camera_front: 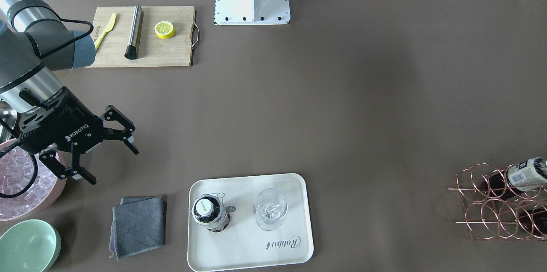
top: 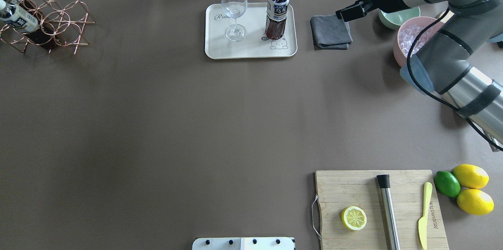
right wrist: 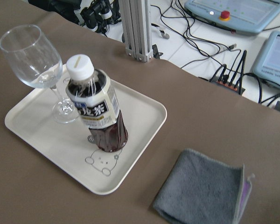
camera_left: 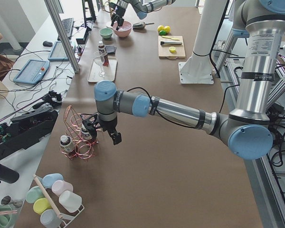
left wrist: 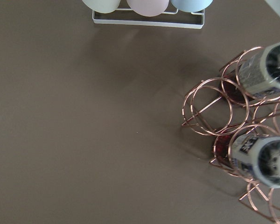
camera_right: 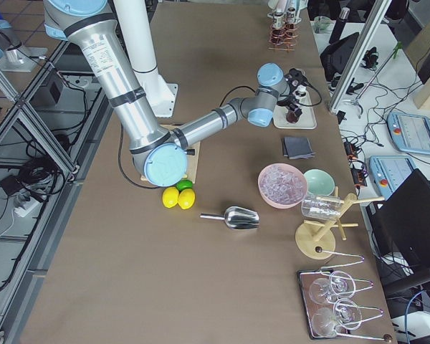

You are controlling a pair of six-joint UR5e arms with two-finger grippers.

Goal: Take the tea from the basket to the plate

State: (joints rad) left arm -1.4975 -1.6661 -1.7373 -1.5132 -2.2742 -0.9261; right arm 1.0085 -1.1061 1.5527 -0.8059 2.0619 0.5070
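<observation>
The tea (camera_front: 208,212), a dark brown bottle with a white cap, stands upright on the cream plate (camera_front: 256,250), over the bear drawing; it also shows in the overhead view (top: 277,14) and the right wrist view (right wrist: 100,114). My right gripper (camera_front: 113,166) is open and empty, beside the plate and above the grey cloth. The copper wire basket (top: 59,14) sits at the table's far end and holds two more bottles (left wrist: 266,70). My left gripper (camera_left: 104,138) hovers beside the basket; it is open.
A clear stemmed glass (camera_front: 270,208) stands on the plate next to the tea. A grey cloth (camera_front: 139,226), a pink bowl of ice (camera_front: 51,197) and a green bowl (camera_front: 27,246) lie under the right arm. A cutting board (camera_front: 171,54) carries a lemon half, a metal muddler and a yellow knife.
</observation>
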